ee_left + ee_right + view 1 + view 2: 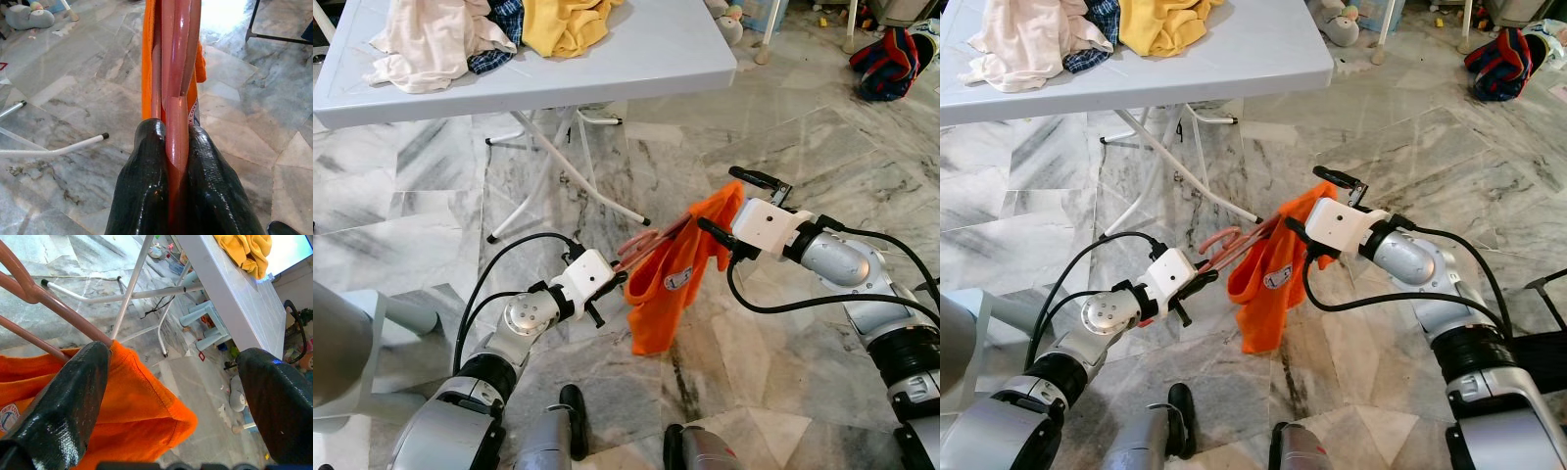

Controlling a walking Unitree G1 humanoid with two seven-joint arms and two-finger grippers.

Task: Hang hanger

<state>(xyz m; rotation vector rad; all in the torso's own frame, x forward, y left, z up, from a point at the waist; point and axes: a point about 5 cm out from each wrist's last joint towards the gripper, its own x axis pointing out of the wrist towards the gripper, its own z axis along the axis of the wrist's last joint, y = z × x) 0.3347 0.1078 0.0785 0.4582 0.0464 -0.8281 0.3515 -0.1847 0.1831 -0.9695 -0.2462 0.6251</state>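
Note:
A pink hanger [651,243] carries an orange shirt [671,279], held low over the marble floor in front of me. My left gripper [615,279] is shut on the end of one hanger arm, and the left wrist view shows both fingers [146,186] pinching the pink bar [178,73]. My right gripper [736,208] is open at the shirt's upper right corner. One of its fingers [63,401] rests against the orange cloth [142,416] where the hanger arm enters it. The other finger [279,401] stands wide apart.
A white folding table [636,59] stands ahead with a cream cloth [431,39], a yellow garment [563,24] and a plaid piece [499,44] piled on it. Its legs [568,166] reach the floor just beyond the hanger. A red and navy bag [891,64] lies at the far right.

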